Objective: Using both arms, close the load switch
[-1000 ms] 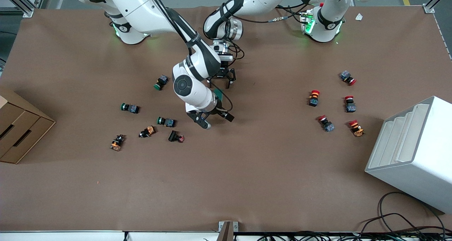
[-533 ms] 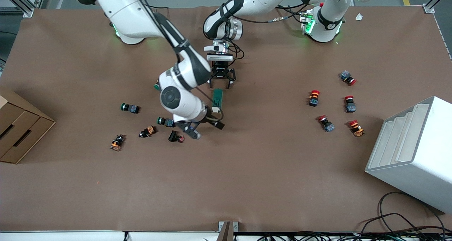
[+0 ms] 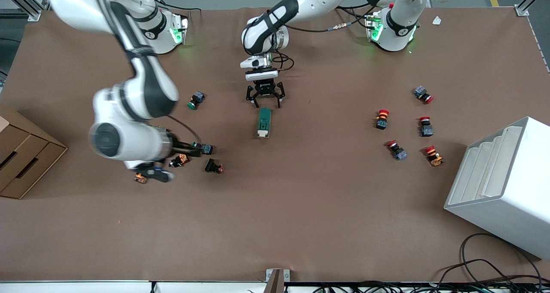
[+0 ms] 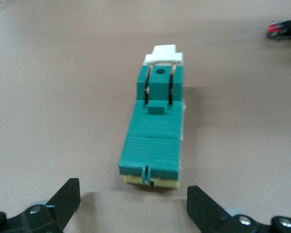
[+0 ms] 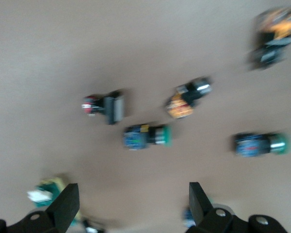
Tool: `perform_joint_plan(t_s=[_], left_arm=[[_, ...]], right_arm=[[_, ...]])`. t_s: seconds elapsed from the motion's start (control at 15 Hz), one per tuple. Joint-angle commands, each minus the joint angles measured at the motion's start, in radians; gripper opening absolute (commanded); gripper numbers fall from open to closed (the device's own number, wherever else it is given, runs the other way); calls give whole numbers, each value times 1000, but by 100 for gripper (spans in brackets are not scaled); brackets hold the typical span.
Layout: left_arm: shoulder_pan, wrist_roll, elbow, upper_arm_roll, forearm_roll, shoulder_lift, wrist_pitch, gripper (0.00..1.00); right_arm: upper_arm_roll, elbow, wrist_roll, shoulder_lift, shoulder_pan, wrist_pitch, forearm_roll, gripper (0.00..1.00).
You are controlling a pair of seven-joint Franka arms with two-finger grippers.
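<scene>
The load switch [image 3: 264, 122] is a dark green oblong block with a white end, lying flat mid-table. My left gripper [image 3: 265, 102] is open and empty, low over the table just off the switch's end farther from the front camera. In the left wrist view the switch [image 4: 155, 131] lies lengthwise ahead of the open gripper [image 4: 133, 208], apart from both fingers, white lever end away. My right gripper [image 3: 174, 162] is open and empty over the push buttons toward the right arm's end. The right wrist view shows its gripper [image 5: 133, 208] wide open above them.
Green [image 3: 196, 99], orange [image 3: 179, 160] and red [image 3: 213, 166] push buttons lie near the right gripper. Several red-capped buttons [image 3: 382, 119] lie toward the left arm's end. A cardboard box [image 3: 21, 160] and a white rack [image 3: 502, 185] stand at the table's ends.
My right arm has swung away from the load switch toward its own end, now over the push buttons. The switch is uncovered. My left gripper has stayed by the switch.
</scene>
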Motion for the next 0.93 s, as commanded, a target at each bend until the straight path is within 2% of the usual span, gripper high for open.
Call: perform_joint_plan(t_s=[0.0,0.2,0.47,0.67,0.87], left_arm=[[32,134,84,-2,-142,1,9,100],[91,336,107,-2,-329,-105,9,100],[207,689,147,-2,-616,-289,9,100],[319,950,176,0,-841,-421,5,100],[463,1189,194,-2,-989,-523,-32,100]], right_arm=[[18,-36,-226,-98,-120,-80,-51,100],[18,9,-429,-149,-220,-180,-136,100],[18,190,-475,-149,-271,-352,-213,100],[18,302,-475,-143,-309,-468,-219,100],[18,375,-475,-141,-325,-515,-218,100]])
